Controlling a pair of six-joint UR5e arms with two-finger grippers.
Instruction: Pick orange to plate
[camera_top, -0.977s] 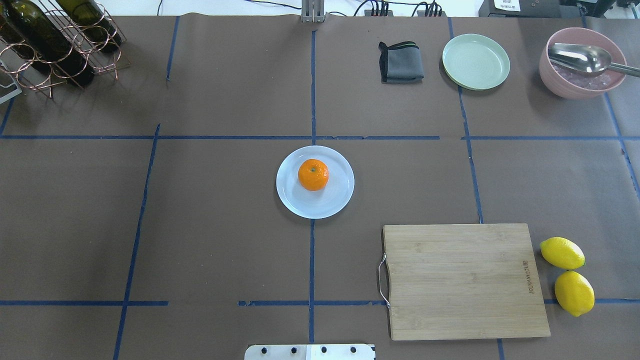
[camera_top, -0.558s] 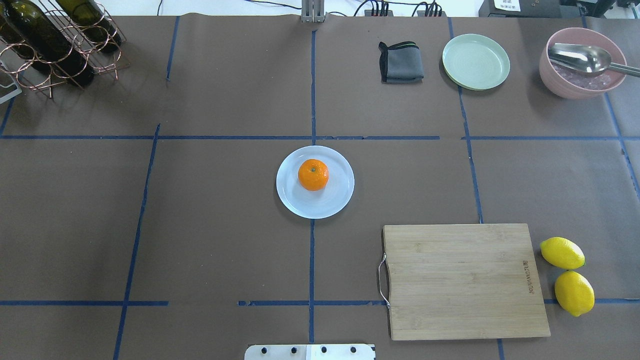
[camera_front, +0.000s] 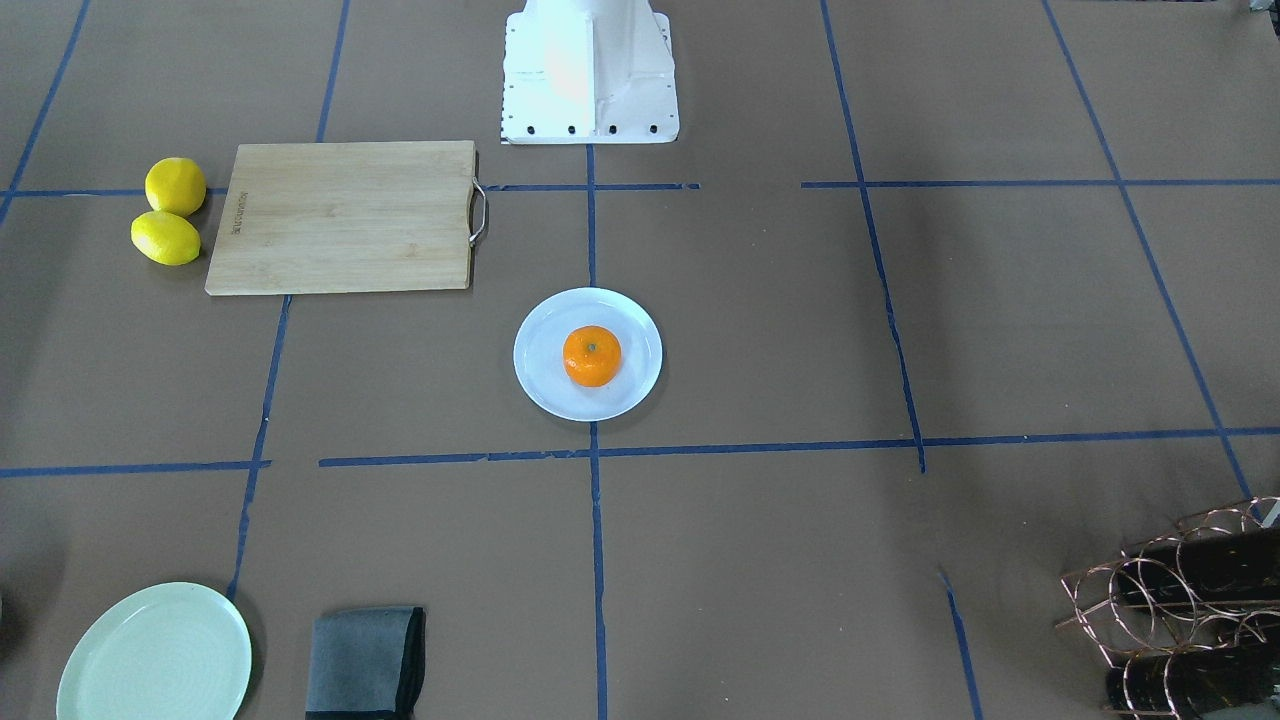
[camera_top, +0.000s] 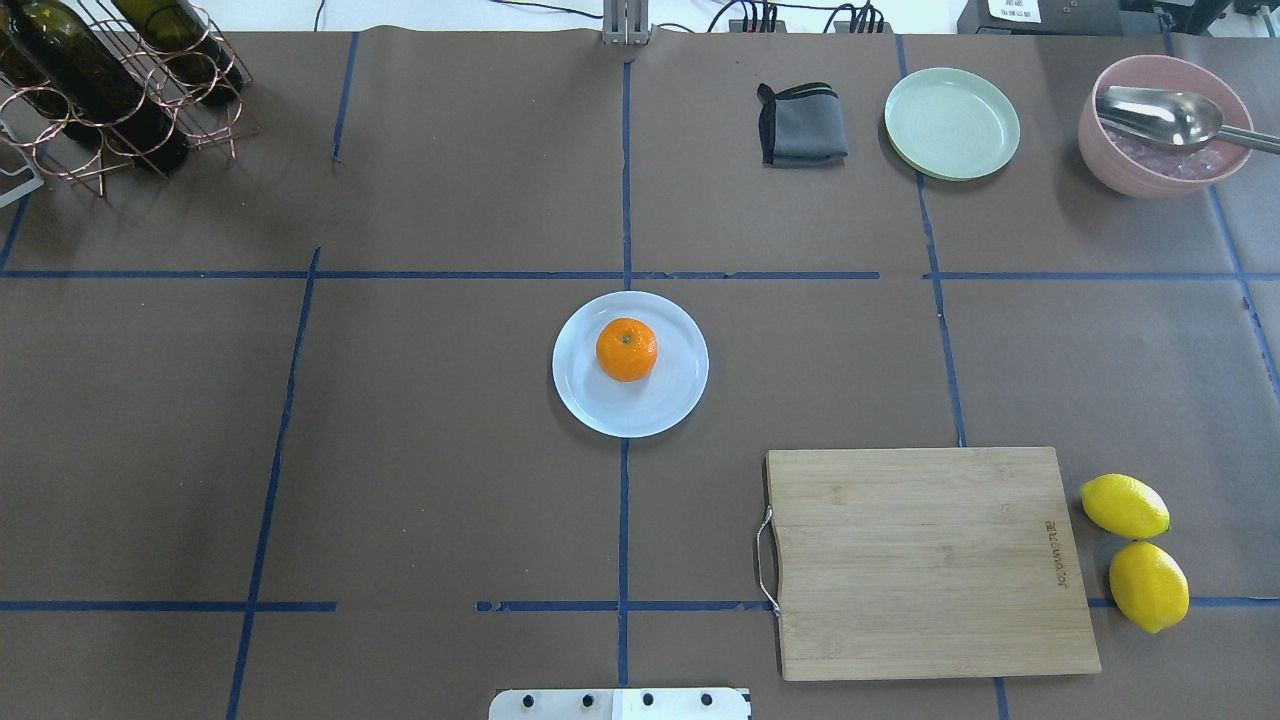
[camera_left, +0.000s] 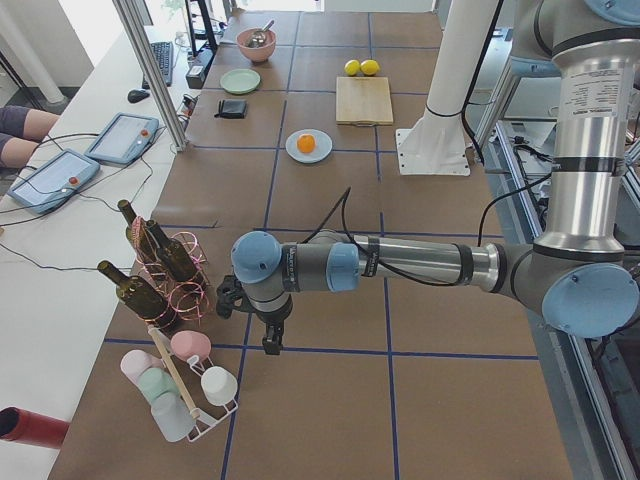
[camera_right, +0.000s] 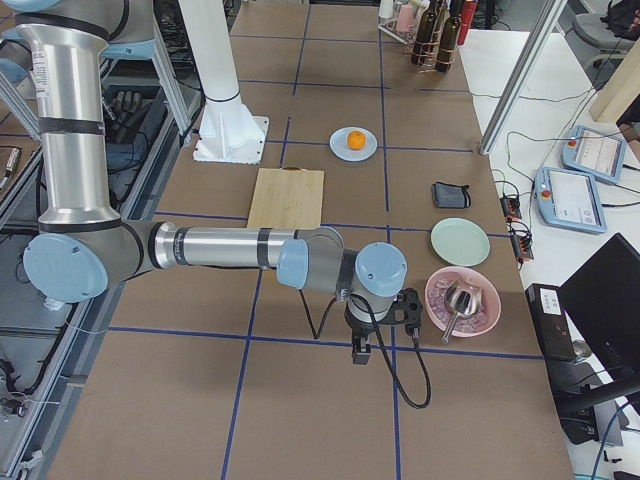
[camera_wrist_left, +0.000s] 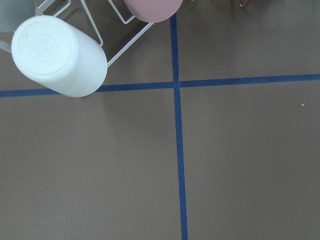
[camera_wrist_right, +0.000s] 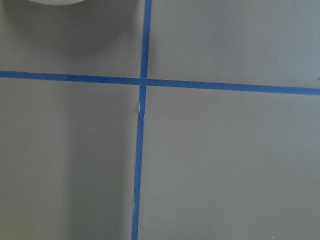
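- Mid-table, the small, dimpled, slightly flattened orange (camera_top: 627, 349) sits on the glossy, round, pale bluish-white plate (camera_top: 664, 403).
- Well apart from it, at opposite ends of the brown paper-covered table (camera_top: 420, 470), hang the left gripper (camera_left: 270, 344) and right gripper (camera_right: 360, 352); I cannot tell how far either is open.

The bench (camera_top: 400, 450) is covered in brown paper and gridded with blue tape (camera_top: 623, 520).

- Lower right: wooden cutting board (camera_top: 925, 560), lying flat. Two lemons (camera_top: 1124, 506) lie just beside its right edge.
- Upper right: folded grey cloth (camera_top: 802, 125), green plate (camera_top: 951, 123), and pink bowl (camera_top: 1100, 160) holding a metal spoon (camera_top: 1165, 115).
- Upper left: dark bottles (camera_top: 95, 85) in a copper wire rack (camera_top: 215, 120).
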